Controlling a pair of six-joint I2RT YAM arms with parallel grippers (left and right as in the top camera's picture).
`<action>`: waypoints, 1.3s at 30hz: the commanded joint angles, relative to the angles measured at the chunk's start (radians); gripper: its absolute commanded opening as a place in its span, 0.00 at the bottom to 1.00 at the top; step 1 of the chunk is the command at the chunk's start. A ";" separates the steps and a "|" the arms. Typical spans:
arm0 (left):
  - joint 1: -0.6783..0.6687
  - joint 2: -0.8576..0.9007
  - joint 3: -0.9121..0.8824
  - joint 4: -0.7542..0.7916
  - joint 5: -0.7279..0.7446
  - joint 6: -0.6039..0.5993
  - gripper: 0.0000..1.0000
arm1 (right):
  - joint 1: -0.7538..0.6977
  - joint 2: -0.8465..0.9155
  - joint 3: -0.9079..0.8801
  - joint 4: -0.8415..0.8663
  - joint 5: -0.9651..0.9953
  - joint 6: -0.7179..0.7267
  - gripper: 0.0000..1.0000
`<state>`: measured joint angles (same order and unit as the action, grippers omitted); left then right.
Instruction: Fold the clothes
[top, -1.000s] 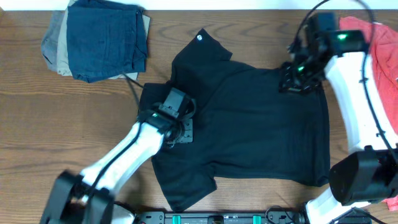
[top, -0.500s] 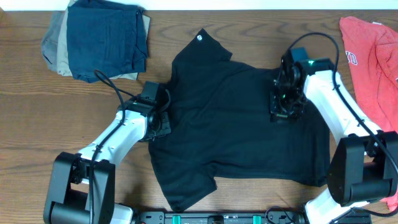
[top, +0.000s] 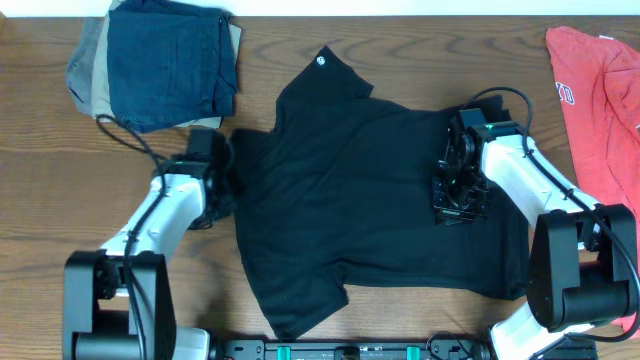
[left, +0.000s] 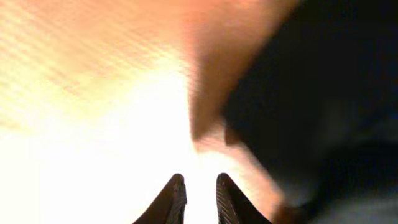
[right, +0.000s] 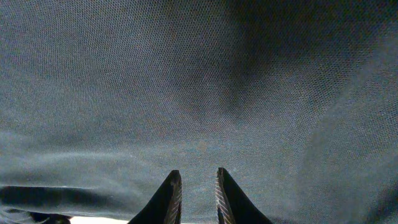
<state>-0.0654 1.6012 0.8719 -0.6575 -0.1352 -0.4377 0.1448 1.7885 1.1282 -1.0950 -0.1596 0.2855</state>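
Observation:
The clothes, a black T-shirt (top: 380, 215), lie spread flat across the middle of the wooden table (top: 60, 220), with a small white round mark (top: 322, 59) on the sleeve at the back. My left gripper (top: 218, 195) hovers over bare wood just off the shirt's left edge. In the left wrist view the left gripper (left: 197, 182) is barely parted, nothing in the gap, and black cloth (left: 323, 93) lies to the right. My right gripper (top: 460, 200) hangs over the shirt's right part. The right gripper (right: 194, 175) shows an equally narrow empty gap above the fabric (right: 199, 74).
A pile of folded dark blue, tan and grey garments (top: 165, 60) sits at the back left. A red T-shirt (top: 600, 100) lies along the right edge. Both arms' cables loop above the table, and a black bar (top: 350, 350) runs along the front edge.
The left gripper has slid left, from on top of the shirt to the bare wood beside it. The right gripper has come forward from the shirt's back right corner onto its right part.

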 joint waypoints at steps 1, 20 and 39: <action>0.006 -0.084 0.027 -0.039 -0.034 -0.008 0.20 | 0.006 -0.003 -0.004 0.004 0.006 0.018 0.16; -0.003 -0.563 -0.027 -0.551 0.275 -0.008 0.86 | 0.006 -0.321 -0.004 -0.100 0.078 0.097 0.43; -0.110 -0.554 -0.335 -0.238 0.455 -0.069 0.85 | 0.004 -0.472 -0.005 -0.149 0.163 0.130 0.99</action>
<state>-0.1413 1.0447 0.5350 -0.9119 0.3126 -0.4706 0.1448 1.3266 1.1233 -1.2453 -0.0132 0.4023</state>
